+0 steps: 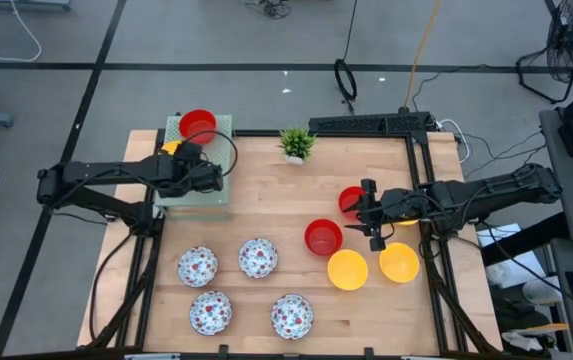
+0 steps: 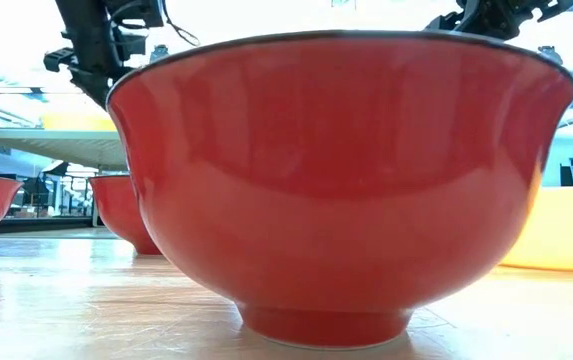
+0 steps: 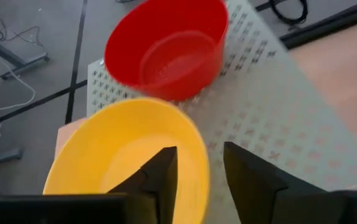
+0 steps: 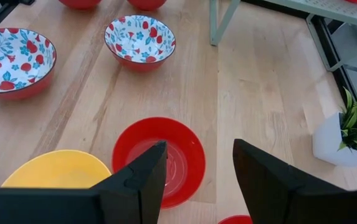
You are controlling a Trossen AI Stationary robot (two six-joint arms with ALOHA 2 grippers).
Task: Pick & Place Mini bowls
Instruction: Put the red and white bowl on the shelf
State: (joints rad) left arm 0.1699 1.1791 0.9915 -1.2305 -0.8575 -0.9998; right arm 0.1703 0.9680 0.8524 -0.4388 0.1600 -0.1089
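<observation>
A pale perforated platform (image 1: pixel 201 195) stands at the table's far left. On it sit a red mini bowl (image 3: pixel 169 50) and, beside it, a yellow mini bowl (image 3: pixel 128 152). My left gripper (image 3: pixel 200 171) is open over the yellow bowl, with one finger inside the rim and one outside. In the high view this gripper (image 1: pixel 181 152) is above the platform. My right gripper (image 4: pixel 197 171) hangs open above a red bowl (image 4: pixel 159 158) on the table's right half. Two red bowls (image 1: pixel 323 237) and three yellow bowls (image 1: pixel 347 270) rest there. My left gripper straddles the yellow bowl's rim (image 3: pixel 206 168) on the side toward the platform's middle. It comes slanting down from the near side. A gap shows between the rim and the outer finger (image 3: pixel 247 171). Whether the inner finger touches the bowl, I cannot tell.
Several white floral bowls (image 1: pixel 257 257) stand on the table's near left half. A small green potted plant (image 1: pixel 296 143) is at the far edge. In the low view a red bowl (image 2: pixel 341 180) fills the foreground. Bare wood lies between the platform and the red bowls.
</observation>
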